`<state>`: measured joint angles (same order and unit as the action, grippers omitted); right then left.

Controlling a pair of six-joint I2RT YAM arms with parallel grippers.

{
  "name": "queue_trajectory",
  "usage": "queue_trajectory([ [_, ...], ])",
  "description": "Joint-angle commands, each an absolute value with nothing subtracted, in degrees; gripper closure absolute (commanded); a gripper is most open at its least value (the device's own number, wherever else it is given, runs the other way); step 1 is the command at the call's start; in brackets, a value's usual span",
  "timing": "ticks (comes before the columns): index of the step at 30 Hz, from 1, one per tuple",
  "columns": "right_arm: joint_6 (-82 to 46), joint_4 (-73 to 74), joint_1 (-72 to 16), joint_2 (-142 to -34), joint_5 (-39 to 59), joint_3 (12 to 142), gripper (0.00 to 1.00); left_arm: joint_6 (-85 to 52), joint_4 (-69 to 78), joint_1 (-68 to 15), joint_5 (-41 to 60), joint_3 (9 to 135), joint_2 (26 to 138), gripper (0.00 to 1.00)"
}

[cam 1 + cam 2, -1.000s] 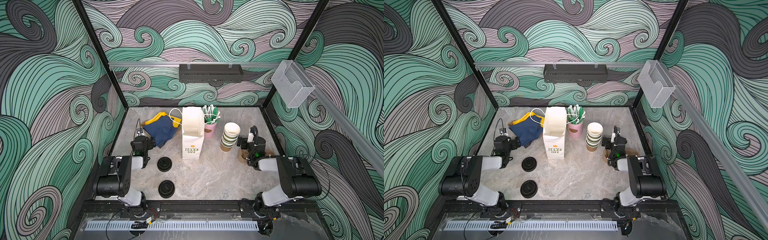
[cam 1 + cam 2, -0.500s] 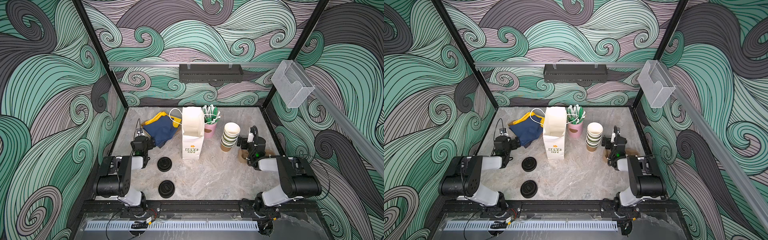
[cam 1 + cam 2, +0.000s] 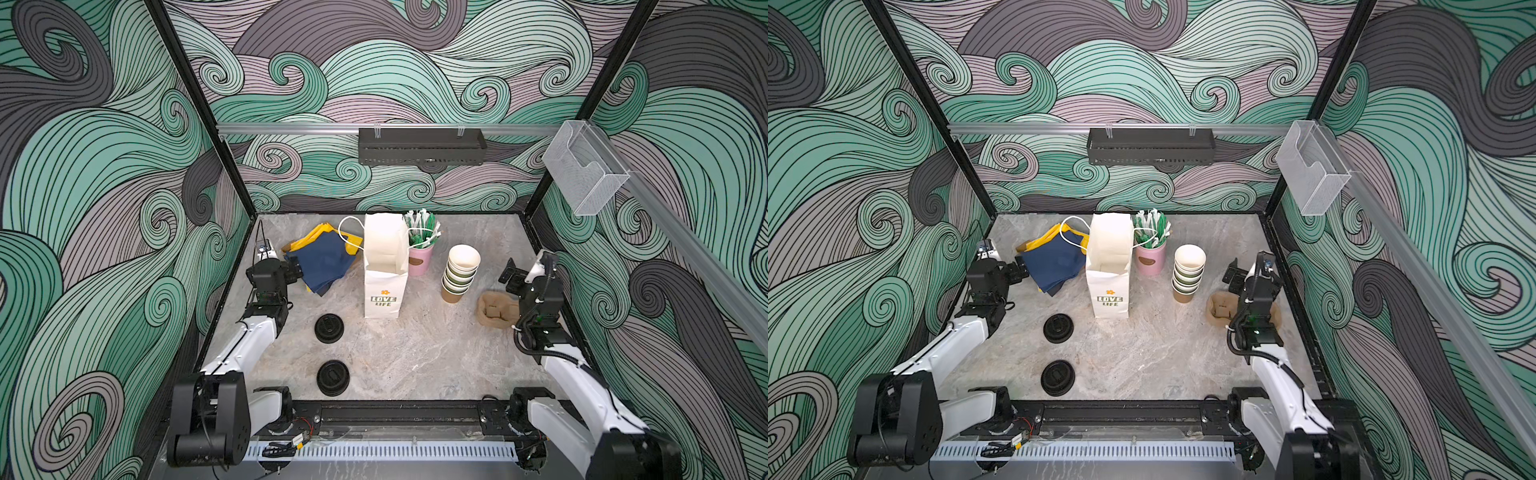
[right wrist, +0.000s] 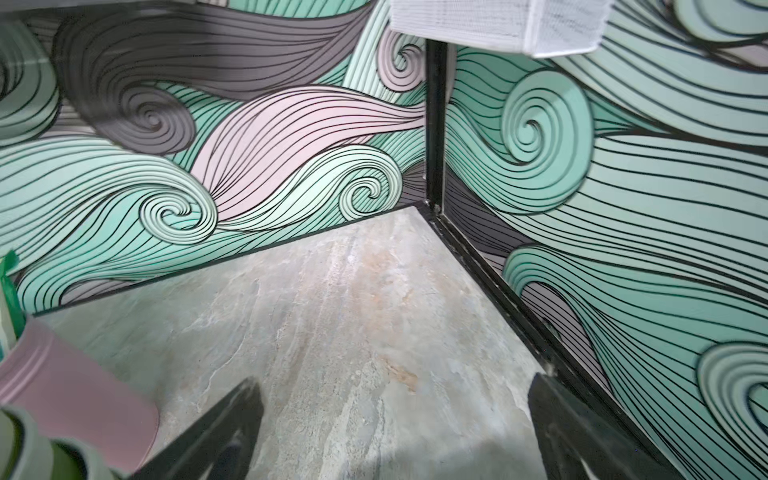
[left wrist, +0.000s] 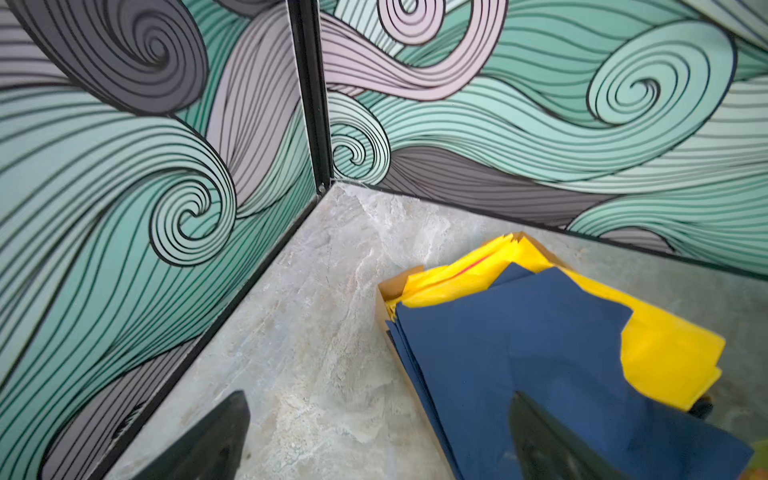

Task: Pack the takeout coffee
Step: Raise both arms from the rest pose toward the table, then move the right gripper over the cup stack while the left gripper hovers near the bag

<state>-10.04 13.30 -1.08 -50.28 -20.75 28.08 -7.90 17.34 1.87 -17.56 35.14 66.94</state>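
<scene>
Marbled tabletop is showing no shift since a second ago: rear lid and front lid are lying untouched, front-left of the white paper bag [image 3: 384,286]. Left gripper [image 3: 293,268] and right gripper [image 3: 512,277] are rising wide apart, empty, so packing is not yet beginning.

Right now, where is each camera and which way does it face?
Top views: high in front, looking down at the table; left gripper, right gripper show.
Left wrist: on left arm, facing far-left corner, napkins; left gripper shows, open.
Right wrist: on right arm, facing far-right corner, pink cup; right gripper shows, open.
Shared with top views: napkins, pink cup.
</scene>
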Motion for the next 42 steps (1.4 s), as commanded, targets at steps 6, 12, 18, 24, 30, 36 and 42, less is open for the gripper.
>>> queue_trajectory([
  [6, -25.8, -35.2, 3.1, -50.2, -7.6, 49.3, 0.03, -13.2, -3.6, 2.5, -7.0, 51.7, 66.3, 0.01],
  [12, -31.0, -53.9, 2.9, -59.3, 2.0, 66.2, 0.12, -23.1, -12.5, 0.5, 4.5, 59.7, 66.4, 0.03],
  [18, -29.6, -70.3, -2.2, -72.8, 6.0, 84.4, 0.23, -28.2, -21.8, -4.6, 7.9, 63.4, 64.1, 0.04],
  [24, -27.8, -74.7, -9.8, -84.2, 5.2, 97.0, 0.33, -29.7, -25.5, -8.0, 11.1, 63.0, 61.9, 0.04],
  [30, -24.4, -78.1, -13.7, -93.7, -3.5, 106.4, 0.44, -32.7, -25.2, -10.2, 12.7, 62.4, 60.4, 0.05],
  [36, -23.7, -79.7, -15.4, -99.9, -8.0, 110.8, 0.54, -32.9, -24.8, -10.5, 12.7, 62.6, 59.6, 0.05],
  [42, -24.6, -79.7, -15.8, -102.9, -7.8, 111.4, 0.65, -33.1, -24.1, -10.5, 13.0, 62.6, 59.7, 0.05],
])
